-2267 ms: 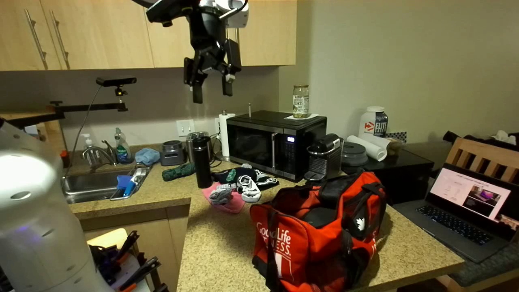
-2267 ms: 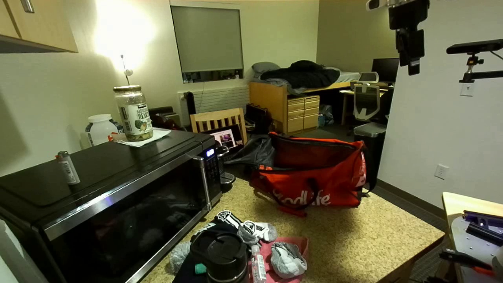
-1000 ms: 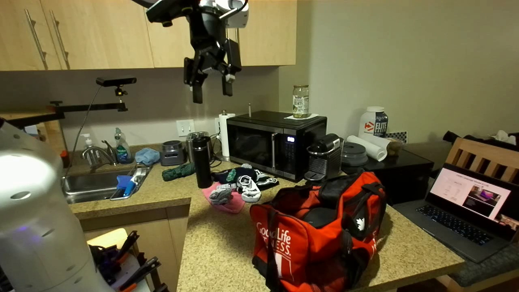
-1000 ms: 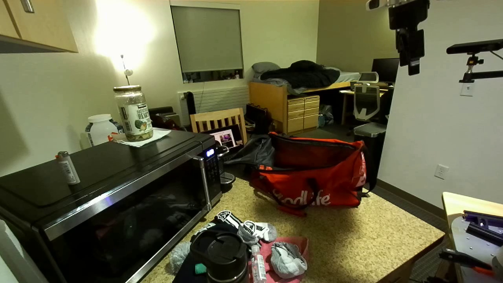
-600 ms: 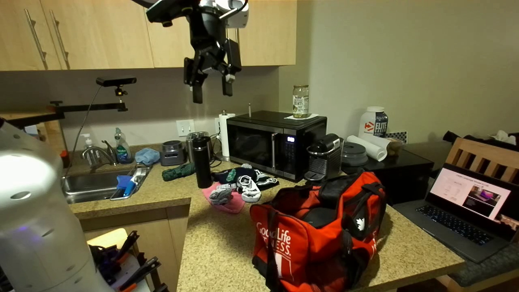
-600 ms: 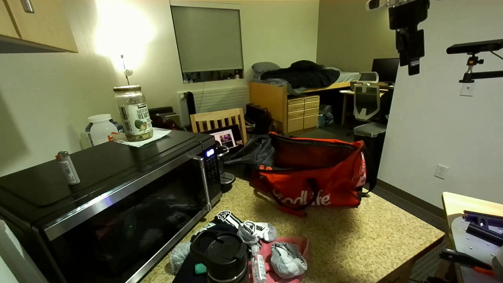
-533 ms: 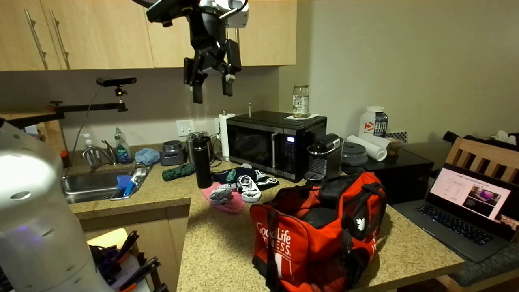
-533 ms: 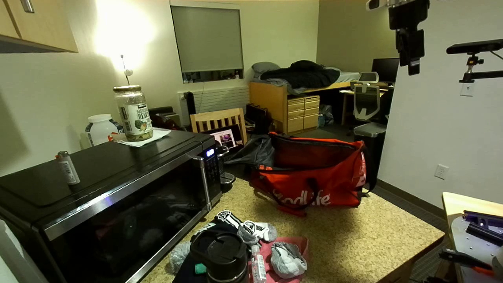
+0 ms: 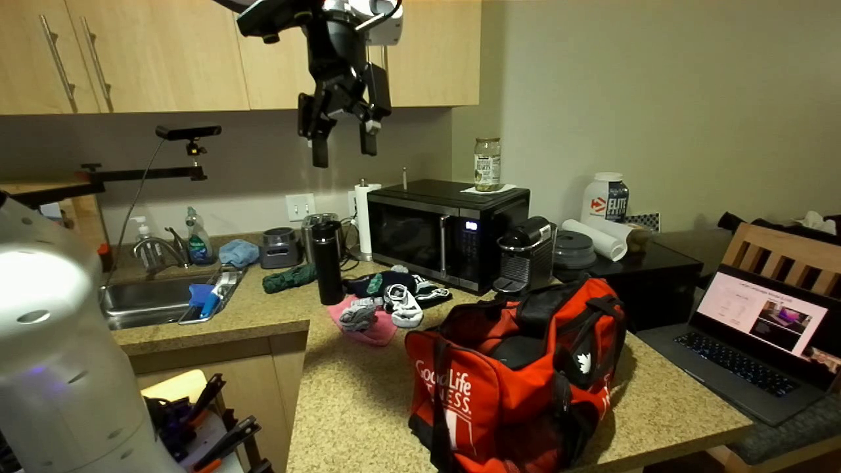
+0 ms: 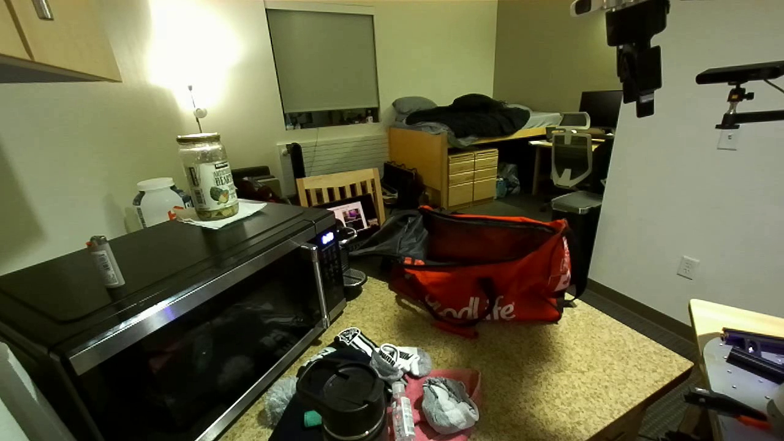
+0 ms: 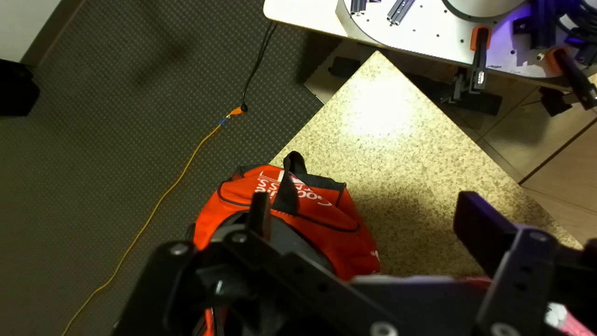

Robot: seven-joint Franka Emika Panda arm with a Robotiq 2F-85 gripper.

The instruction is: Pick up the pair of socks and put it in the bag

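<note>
A balled grey-and-white pair of socks (image 9: 358, 318) lies on a pink cloth (image 9: 380, 334) on the counter; it also shows in an exterior view (image 10: 450, 405). White-and-grey socks (image 9: 403, 307) lie beside it, next to dark clothing (image 9: 361, 285). A dark green bundle (image 9: 289, 278) lies behind the tumbler. The red-and-black bag (image 9: 460, 381) stands with its top open; it also shows in an exterior view (image 10: 490, 288) and the wrist view (image 11: 345, 238). My gripper (image 9: 344, 148) is open and empty, high above the counter. In the wrist view its fingers (image 11: 366, 210) are wide apart.
A black tumbler (image 9: 326, 263) stands beside the socks, with a small clear bottle (image 10: 402, 413) near it. The microwave (image 9: 410, 230) and coffee machine (image 9: 525, 253) stand behind. A laptop (image 9: 736, 355) is beyond the counter's edge. A camera on an arm (image 9: 189, 133) is over the sink.
</note>
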